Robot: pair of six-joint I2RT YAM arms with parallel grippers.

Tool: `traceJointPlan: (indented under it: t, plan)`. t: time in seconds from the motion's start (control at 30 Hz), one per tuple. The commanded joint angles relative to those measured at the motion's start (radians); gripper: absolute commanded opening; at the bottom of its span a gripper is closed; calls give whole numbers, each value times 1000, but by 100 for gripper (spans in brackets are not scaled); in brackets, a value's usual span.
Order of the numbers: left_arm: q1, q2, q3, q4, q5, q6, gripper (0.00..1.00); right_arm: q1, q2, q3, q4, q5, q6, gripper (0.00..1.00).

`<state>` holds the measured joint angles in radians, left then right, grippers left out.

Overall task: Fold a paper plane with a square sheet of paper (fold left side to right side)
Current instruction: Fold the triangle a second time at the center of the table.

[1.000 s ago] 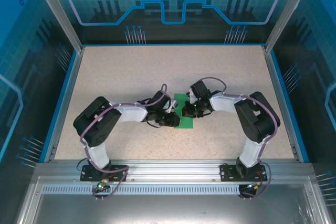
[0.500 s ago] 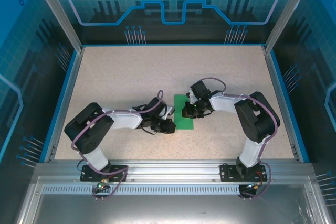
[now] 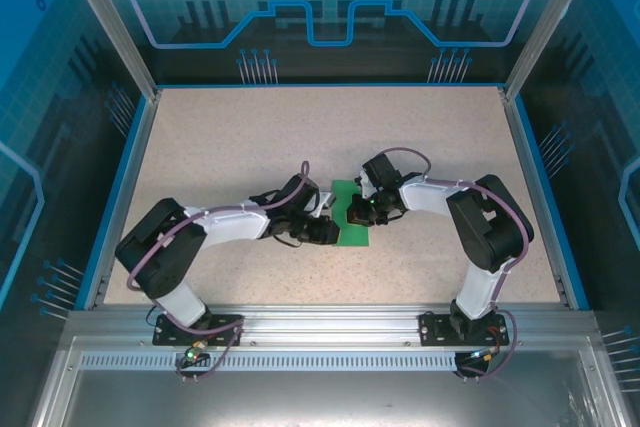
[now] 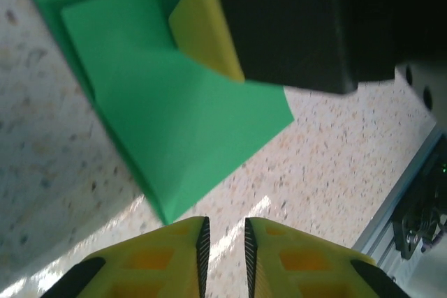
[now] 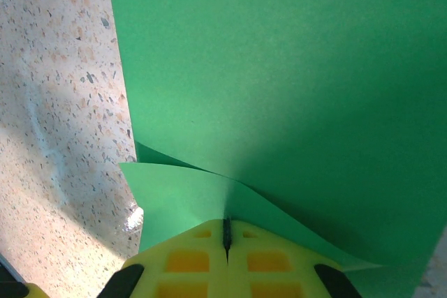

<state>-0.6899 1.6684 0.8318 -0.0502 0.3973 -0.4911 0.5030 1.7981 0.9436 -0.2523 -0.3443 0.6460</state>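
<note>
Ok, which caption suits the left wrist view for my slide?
Left gripper, slightly open, faces the folded bright green sheet of paper; right gripper rests on it.

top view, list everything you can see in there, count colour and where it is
square sheet of paper: one, bright green, partly folded, table centre between the grippers
table: one, speckled beige with a blue rim
metal rail: one, silver, near edge under the arm bases
left gripper: one, yellow fingers, narrowly parted, holding nothing, just off the paper's corner
right gripper: one, yellow fingers, shut, tips at the paper
</note>
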Motion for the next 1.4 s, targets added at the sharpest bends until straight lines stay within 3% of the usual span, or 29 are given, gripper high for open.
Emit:
traceJointPlan:
  t: [0.0, 0.57, 1.03, 1.37]
  plan:
    - [6, 67, 38, -10, 7, 25, 25, -7, 20, 6, -32, 20, -12, 0]
    - [-5, 161, 39, -73, -86, 40, 23, -8, -128, -34, -38, -84, -72, 0]
    - [-36, 186, 73, -132, -156, 48, 23, 35, -7, 10, -61, -109, -62, 0]
    - [-46, 205, 90, -172, -189, 47, 22, 21, 44, 40, -149, -11, -123, 0]
